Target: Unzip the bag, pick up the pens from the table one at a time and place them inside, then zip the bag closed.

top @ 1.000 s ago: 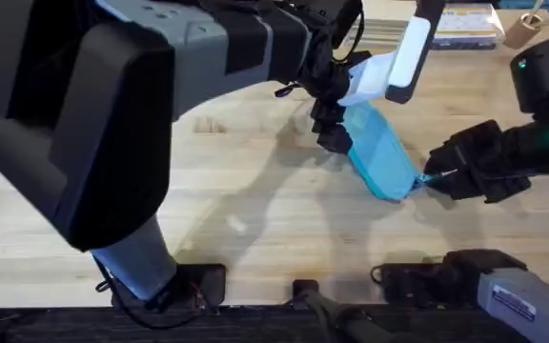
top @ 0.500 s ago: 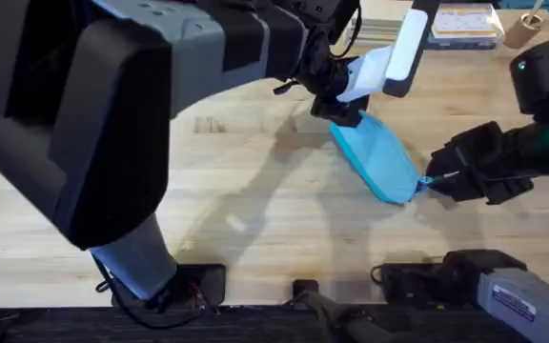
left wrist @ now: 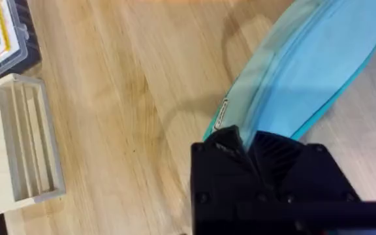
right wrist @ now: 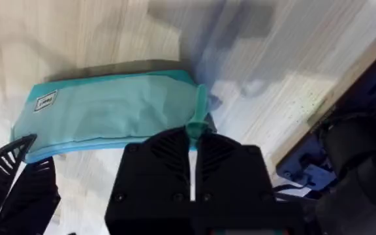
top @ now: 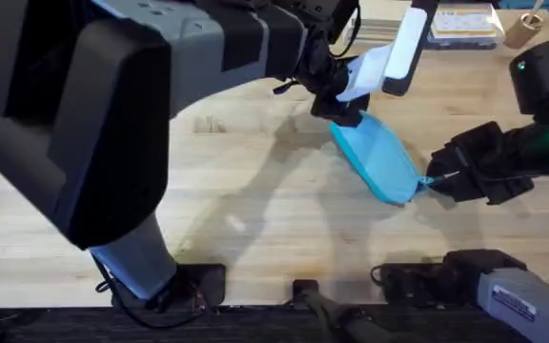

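The bag (top: 377,157) is lying mid-table (top: 236,191), toward its right edge; the left gripper (top: 344,112) is clenching its far end, the right gripper (top: 434,179) is pinching the teal pull tab (right wrist: 197,112)

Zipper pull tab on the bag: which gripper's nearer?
Right. The right gripper is shut on the teal pull tab at one end of the bag; the left gripper holds the opposite end.

Robot lab bench: wood table (top: 255,191), 2 arms, parts boxes (top: 460,24).
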Robot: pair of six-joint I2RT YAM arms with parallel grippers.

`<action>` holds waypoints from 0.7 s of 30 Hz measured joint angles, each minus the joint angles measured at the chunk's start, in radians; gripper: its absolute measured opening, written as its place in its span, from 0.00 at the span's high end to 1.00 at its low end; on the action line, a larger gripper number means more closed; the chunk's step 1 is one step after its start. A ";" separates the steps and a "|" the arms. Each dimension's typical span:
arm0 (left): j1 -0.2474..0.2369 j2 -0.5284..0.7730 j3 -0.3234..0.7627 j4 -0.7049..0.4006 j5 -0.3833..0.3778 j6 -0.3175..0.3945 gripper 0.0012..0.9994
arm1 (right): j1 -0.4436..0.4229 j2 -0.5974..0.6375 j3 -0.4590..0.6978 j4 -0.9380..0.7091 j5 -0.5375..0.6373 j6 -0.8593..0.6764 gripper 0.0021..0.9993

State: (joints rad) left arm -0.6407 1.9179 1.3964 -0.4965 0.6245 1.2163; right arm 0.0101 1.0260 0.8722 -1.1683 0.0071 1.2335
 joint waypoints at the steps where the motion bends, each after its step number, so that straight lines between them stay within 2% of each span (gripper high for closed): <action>1: 0.001 0.000 0.000 0.000 0.002 0.000 0.96 | 0.000 0.000 0.000 0.000 0.000 0.000 0.97; 14: 0.047 0.000 -0.001 -0.021 0.073 -0.001 0.96 | 0.000 0.000 -0.003 -0.008 -0.001 0.000 0.97; 21: 0.069 0.000 -0.002 -0.025 0.097 -0.001 0.96 | 0.000 0.000 -0.064 0.000 0.005 0.000 0.97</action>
State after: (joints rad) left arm -0.5720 1.9179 1.3941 -0.5217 0.7212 1.2156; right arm 0.0101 1.0260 0.8081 -1.1687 0.0116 1.2335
